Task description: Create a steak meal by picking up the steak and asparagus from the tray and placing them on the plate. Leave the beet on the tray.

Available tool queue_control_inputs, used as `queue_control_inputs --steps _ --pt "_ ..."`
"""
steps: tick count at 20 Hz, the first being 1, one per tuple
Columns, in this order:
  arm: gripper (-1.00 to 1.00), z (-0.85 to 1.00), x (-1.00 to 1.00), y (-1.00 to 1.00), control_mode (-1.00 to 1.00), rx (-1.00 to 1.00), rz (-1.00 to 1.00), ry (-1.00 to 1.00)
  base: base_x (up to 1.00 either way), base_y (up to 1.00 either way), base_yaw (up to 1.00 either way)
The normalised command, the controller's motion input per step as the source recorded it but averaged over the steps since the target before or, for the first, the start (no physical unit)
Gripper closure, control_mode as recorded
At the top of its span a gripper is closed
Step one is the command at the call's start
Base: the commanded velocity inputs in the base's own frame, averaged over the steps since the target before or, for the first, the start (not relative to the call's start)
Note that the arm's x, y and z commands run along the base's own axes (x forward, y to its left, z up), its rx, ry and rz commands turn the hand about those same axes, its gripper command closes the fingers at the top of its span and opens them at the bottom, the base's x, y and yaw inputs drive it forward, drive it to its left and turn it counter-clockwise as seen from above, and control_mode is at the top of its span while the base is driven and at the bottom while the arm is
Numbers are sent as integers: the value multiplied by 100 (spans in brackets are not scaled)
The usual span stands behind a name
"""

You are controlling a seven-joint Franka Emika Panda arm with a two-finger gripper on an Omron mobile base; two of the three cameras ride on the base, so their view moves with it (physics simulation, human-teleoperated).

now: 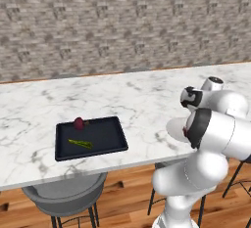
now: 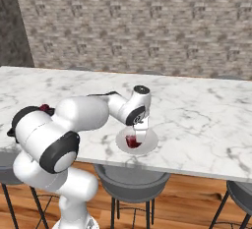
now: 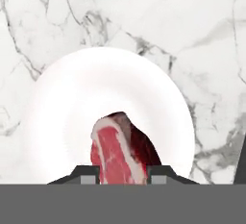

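The steak (image 3: pixel 117 155), reddish-pink with pale marbling, sits between my gripper's (image 3: pixel 123 174) two fingertips, which press on its sides just over the round white plate (image 3: pixel 72 103). From the right base view the gripper (image 2: pixel 135 133) points down over the plate (image 2: pixel 149 144) near the counter's front edge, with the steak (image 2: pixel 132 141) low in it. Far to the left lies the black tray (image 1: pixel 105 135), holding the dark maroon beet (image 1: pixel 79 123) at its back rim and the green asparagus (image 1: pixel 80 144) in its front half.
The white marble counter (image 1: pixel 127 100) runs back to a brick wall. Grey stools (image 1: pixel 63 193) (image 2: pixel 133 181) stand under the counter's front edge. My own arm (image 1: pixel 215 134) hides most of the plate in the left base view.
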Motion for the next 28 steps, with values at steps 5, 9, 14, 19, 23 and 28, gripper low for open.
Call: queue_control_inputs --steps 5,9,14,19,23,28 --pt "-100 1 2 -7 -100 0 0 -11 0 0 0" --pt "-100 36 -31 0 -100 0 0 -17 0 0 0" --pt "-100 82 -65 61 -100 -6 0 -2 0 0 0" --pt "-100 72 -59 100 -100 -21 8 4 0 0 0" --pt "-100 48 -67 100 -100 -26 30 1 0 0 0" --pt "-100 11 -41 100 -100 -21 39 16 0 0 0"
